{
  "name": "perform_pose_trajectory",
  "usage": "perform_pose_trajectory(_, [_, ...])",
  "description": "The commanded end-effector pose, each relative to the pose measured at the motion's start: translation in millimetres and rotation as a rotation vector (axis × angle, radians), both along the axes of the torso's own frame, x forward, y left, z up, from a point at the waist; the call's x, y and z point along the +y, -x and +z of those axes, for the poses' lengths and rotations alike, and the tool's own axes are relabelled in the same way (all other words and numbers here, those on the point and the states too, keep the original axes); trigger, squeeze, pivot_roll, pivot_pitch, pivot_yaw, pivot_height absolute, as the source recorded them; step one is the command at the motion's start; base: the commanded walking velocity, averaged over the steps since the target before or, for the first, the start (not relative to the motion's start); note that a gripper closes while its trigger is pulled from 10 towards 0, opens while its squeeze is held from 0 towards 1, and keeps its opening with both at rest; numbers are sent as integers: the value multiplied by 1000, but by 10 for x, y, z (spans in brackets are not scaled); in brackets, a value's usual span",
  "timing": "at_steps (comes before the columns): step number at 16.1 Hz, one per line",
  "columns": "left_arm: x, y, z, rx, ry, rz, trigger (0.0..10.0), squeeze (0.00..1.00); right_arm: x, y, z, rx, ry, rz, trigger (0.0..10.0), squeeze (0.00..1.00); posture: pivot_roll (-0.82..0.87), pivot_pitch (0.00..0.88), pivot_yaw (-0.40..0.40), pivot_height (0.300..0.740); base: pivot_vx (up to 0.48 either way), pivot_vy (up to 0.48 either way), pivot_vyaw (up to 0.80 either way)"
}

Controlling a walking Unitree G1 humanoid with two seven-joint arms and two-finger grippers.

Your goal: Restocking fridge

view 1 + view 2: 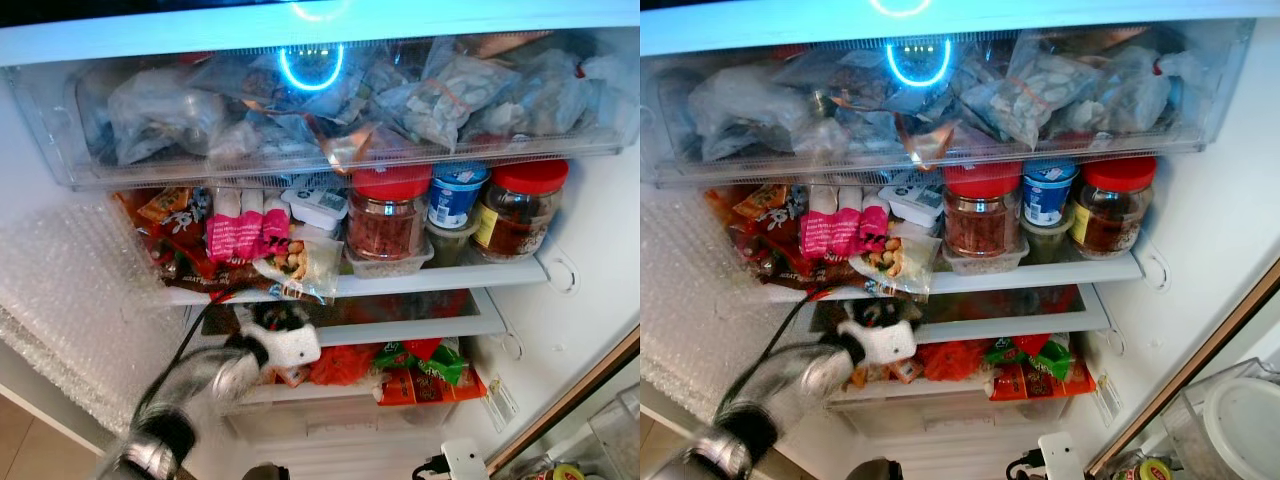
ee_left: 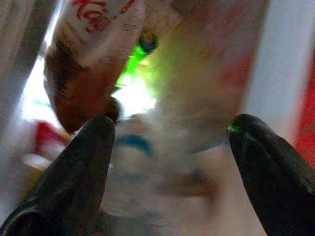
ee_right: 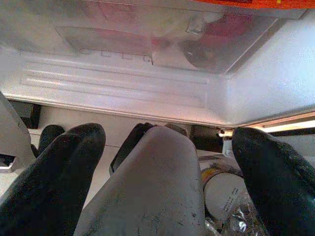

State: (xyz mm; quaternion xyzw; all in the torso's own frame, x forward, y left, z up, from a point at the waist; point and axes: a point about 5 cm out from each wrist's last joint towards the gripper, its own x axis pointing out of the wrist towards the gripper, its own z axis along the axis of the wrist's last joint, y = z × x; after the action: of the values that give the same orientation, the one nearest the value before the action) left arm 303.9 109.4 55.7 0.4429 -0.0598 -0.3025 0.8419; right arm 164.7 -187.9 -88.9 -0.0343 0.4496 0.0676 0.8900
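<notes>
Fridge (image 1: 590, 250) open: two red-lidded jars (image 1: 387, 212) and one blue-lidded tub (image 1: 457, 193) at the middle shelf's right end, pink packets (image 1: 240, 228) at its left. Left gripper (image 2: 170, 132) reaches under that shelf's front edge, fingers apart, nothing clamped. Right gripper (image 3: 167, 142) hangs low by the fridge base, fingers apart.

Bubble wrap (image 1: 60, 290) at the left of the open fridge, white housing of the right gripper low in view, clear plastic container (image 1: 1230, 425) at the lower right
</notes>
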Motion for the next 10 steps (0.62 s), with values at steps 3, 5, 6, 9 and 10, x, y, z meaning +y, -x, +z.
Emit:
perform_pose_trajectory(3, [27,241,-81,92,122,-3,10000,0,-42,131,-56,54,11,-17,10000,0,-15,0,26,642,0,0,0])
perform_pose_trajectory(5, [43,329,-60,100,184,22,10000,0,-47,128,-54,54,13,-15,10000,0,-14,0,26,642,0,0,0])
perform_pose_trajectory(6, [49,380,-45,98,210,28,10000,0,-50,127,-53,54,14,-13,10000,0,-11,0,24,642,0,0,0])
perform_pose_trajectory(9, [167,461,112,63,399,150,10000,0,-61,125,-51,55,17,-10,10000,0,-6,0,23,642,0,0,0])
perform_pose_trajectory(10, [197,463,147,54,445,187,10000,0,-64,124,-51,55,18,-10,10000,0,-2,0,22,642,0,0,0])
